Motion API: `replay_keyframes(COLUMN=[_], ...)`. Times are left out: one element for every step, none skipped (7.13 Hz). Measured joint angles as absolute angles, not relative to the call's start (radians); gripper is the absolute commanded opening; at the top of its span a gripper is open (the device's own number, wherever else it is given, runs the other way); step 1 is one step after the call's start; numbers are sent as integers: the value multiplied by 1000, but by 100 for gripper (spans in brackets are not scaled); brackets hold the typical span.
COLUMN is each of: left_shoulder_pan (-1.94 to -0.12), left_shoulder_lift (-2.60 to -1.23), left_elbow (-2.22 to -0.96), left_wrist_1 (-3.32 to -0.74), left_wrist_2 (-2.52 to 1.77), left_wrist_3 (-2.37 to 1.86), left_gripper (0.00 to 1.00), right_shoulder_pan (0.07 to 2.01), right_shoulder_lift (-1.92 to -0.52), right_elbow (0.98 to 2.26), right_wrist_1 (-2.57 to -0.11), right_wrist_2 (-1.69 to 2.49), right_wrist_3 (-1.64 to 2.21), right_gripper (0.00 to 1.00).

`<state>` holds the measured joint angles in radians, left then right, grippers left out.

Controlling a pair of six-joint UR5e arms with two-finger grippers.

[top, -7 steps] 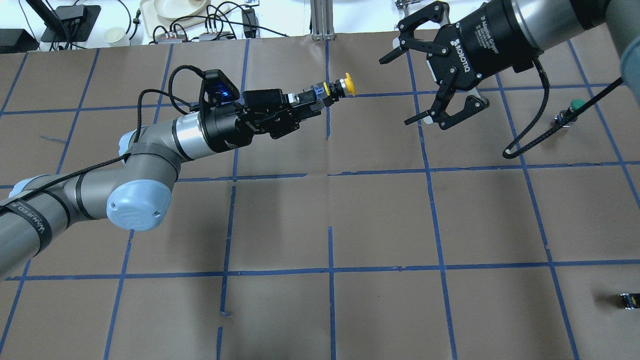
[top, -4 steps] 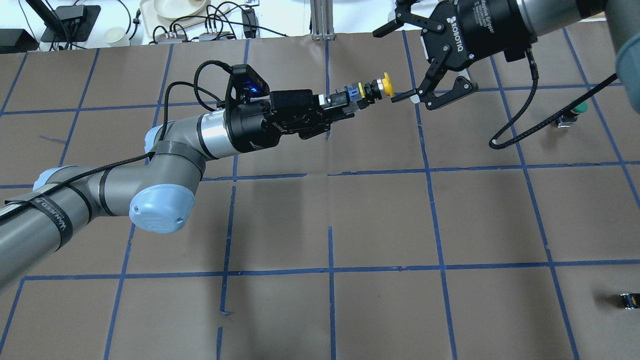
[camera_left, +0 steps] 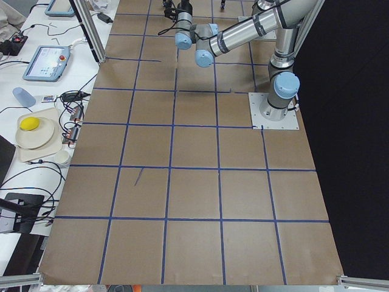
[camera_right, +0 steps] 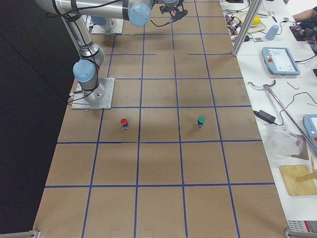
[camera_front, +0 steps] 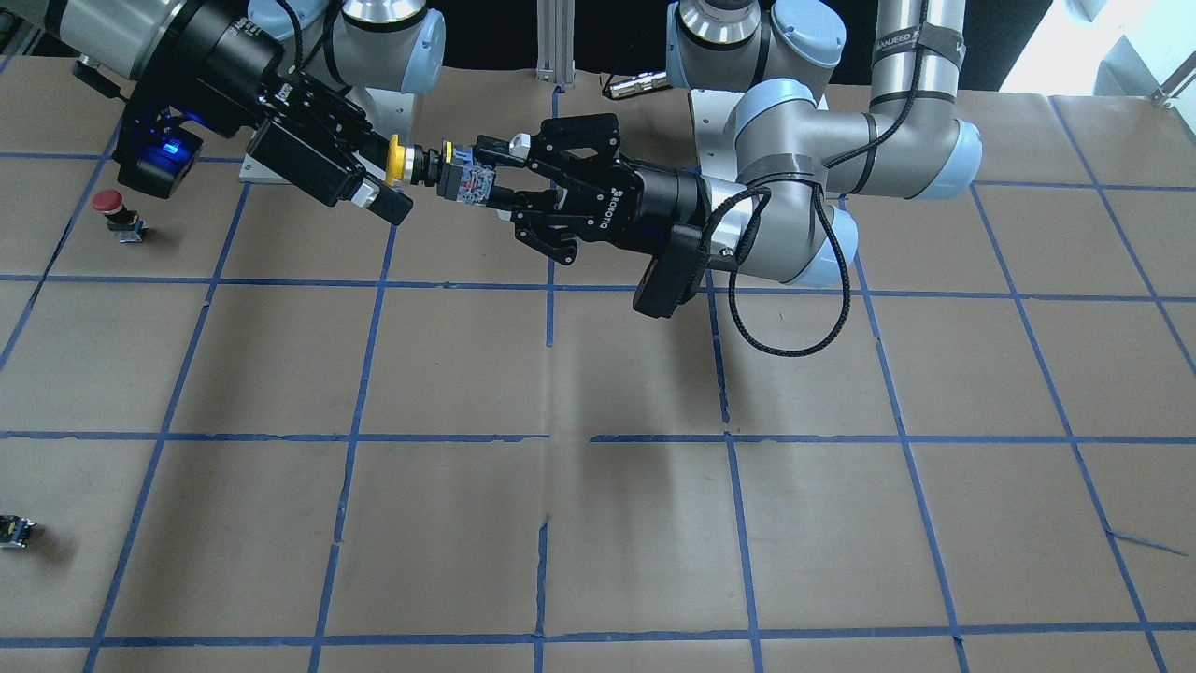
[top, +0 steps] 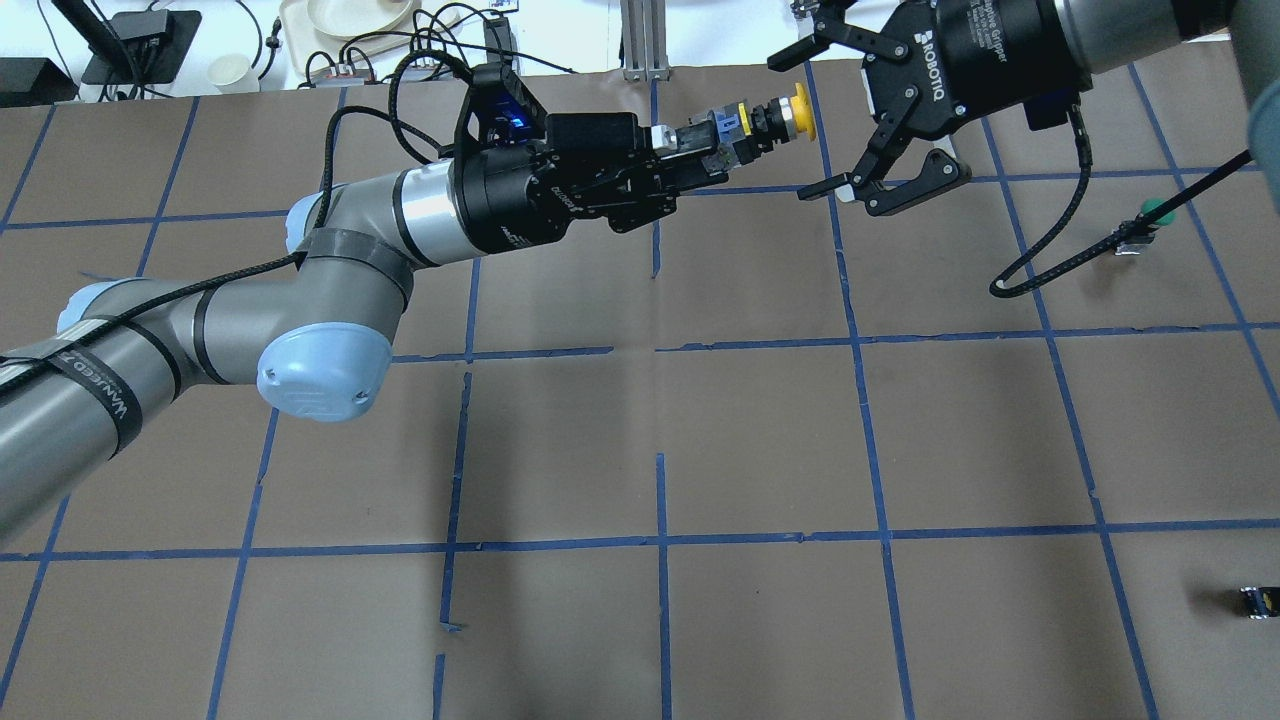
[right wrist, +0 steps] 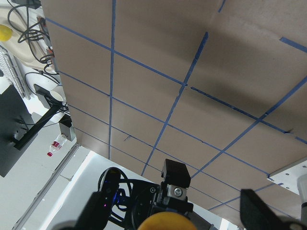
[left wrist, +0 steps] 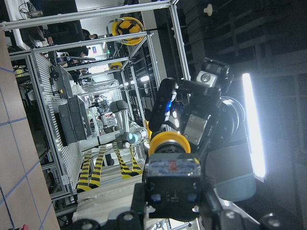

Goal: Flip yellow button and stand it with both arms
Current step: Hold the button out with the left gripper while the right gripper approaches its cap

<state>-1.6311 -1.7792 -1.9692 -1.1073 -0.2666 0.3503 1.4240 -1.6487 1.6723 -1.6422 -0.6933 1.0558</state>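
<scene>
The yellow button [top: 775, 118] is held level in the air over the table's far side, with its yellow cap [camera_front: 396, 161] pointing at my right gripper. My left gripper [top: 712, 145] is shut on the button's blocky body [camera_front: 464, 179]. My right gripper [top: 800, 125] is open, and its fingers [top: 835, 187] straddle the cap without touching it. In the left wrist view the body [left wrist: 172, 184] fills the lower middle, with the cap [left wrist: 169, 143] beyond it. In the right wrist view the cap [right wrist: 163, 223] sits at the bottom edge between the spread fingers [right wrist: 261, 211].
A red-capped button [camera_front: 112, 206] and a green-capped button [top: 1152, 212] stand on the brown, blue-taped table [top: 760, 440] on my right side. The red-capped one stands near the right front. Benches with cables and dishes line the far edge.
My left arm carried the button farther away and to the right. My right gripper, still open, shifted so that its fingers now sit on either side of the yellow cap.
</scene>
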Motion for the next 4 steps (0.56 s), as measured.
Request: replay_keyframes(left_shoulder_pan=[-1632, -1632, -1633, -1633], left_shoulder_lift=[-1780, -1781, -1781, -1781], left_elbow=[-1968, -1968, -1970, -1971], left_wrist_1=[-1107, -1107, -1108, -1108], left_wrist_2=[-265, -264, -263, -263], left_wrist_3=[348, 347, 347, 347], left_gripper=[9, 9, 9, 9], right_shoulder_pan=[1423, 1423, 1423, 1423], right_shoulder_lift=[-1652, -1657, -1664, -1671], right_elbow=[1670, 1666, 1664, 1663], right_wrist_1=[-1633, -1629, -1626, -1625], right_wrist_2=[-697, -697, -696, -695], right_wrist_3=[1067, 1085, 1096, 1102], right_gripper=[100, 100, 96, 94])
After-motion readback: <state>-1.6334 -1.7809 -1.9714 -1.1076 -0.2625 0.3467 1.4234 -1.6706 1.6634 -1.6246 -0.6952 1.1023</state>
